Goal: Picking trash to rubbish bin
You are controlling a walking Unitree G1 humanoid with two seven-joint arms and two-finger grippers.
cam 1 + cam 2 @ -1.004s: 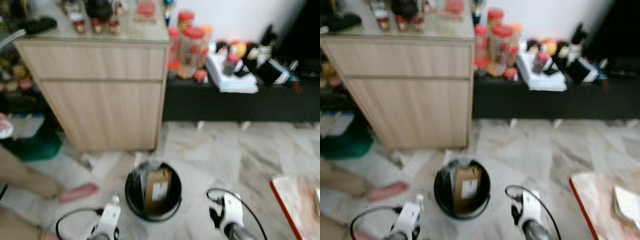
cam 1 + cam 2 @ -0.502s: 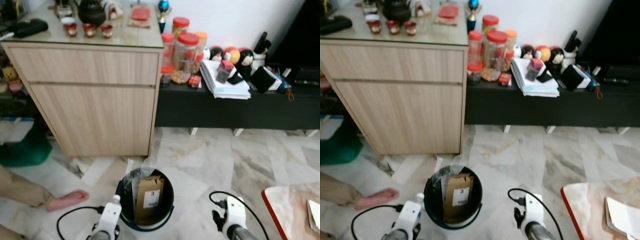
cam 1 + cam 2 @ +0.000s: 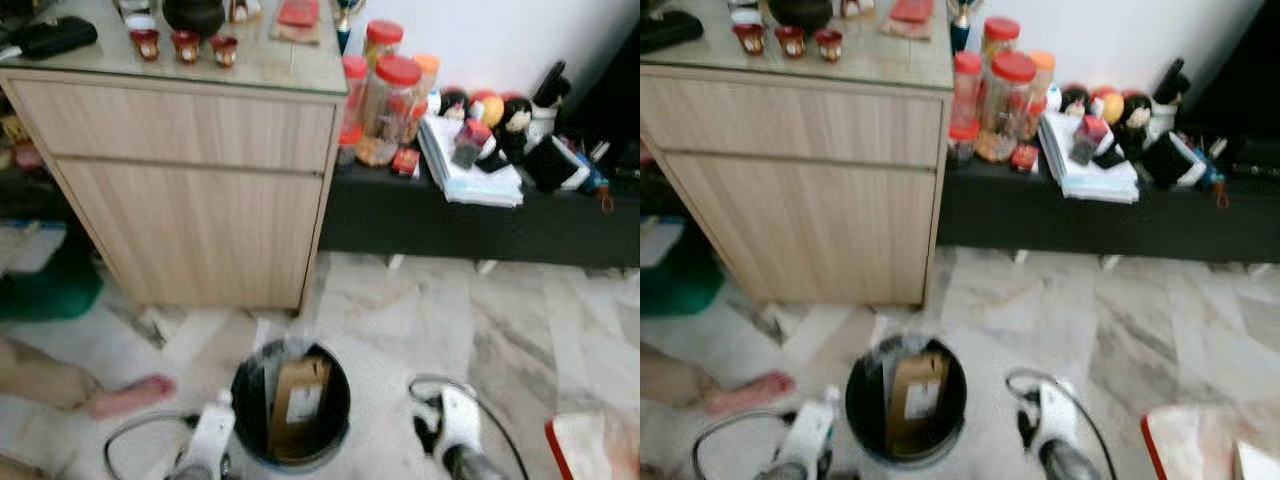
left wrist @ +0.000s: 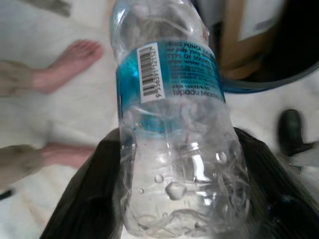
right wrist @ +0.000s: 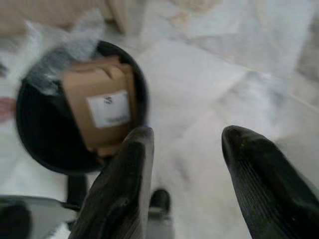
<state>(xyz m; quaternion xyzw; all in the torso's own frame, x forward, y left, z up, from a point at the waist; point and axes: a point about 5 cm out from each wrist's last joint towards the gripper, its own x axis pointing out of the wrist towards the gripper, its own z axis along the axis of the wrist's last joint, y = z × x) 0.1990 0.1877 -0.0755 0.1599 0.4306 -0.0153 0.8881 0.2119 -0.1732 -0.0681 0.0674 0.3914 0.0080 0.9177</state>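
Note:
My left gripper (image 4: 179, 199) is shut on a clear plastic water bottle (image 4: 169, 124) with a blue label. Past the bottle lies the rim of the black rubbish bin (image 4: 269, 82). The bin (image 3: 240, 400) stands on the marble floor just before me, holding a brown cardboard box (image 3: 298, 400) and some clear plastic. My left arm (image 3: 208, 445) is low beside the bin's left side. On the bin's right, my right arm (image 3: 455, 440) hangs over bare floor. Its gripper (image 5: 187, 169) is open and holds nothing, close by the bin (image 5: 40, 134).
A wooden cabinet (image 3: 200, 200) stands behind the bin, with a black low bench (image 3: 480, 225) of jars and books to its right. A person's bare foot (image 3: 125, 393) rests left of the bin. A red-edged table corner (image 3: 590, 445) is at the bottom right.
The whole picture has shifted a little and blurred as the camera moves. Both arms stay on either side of the bin, and the bottle remains in the left gripper.

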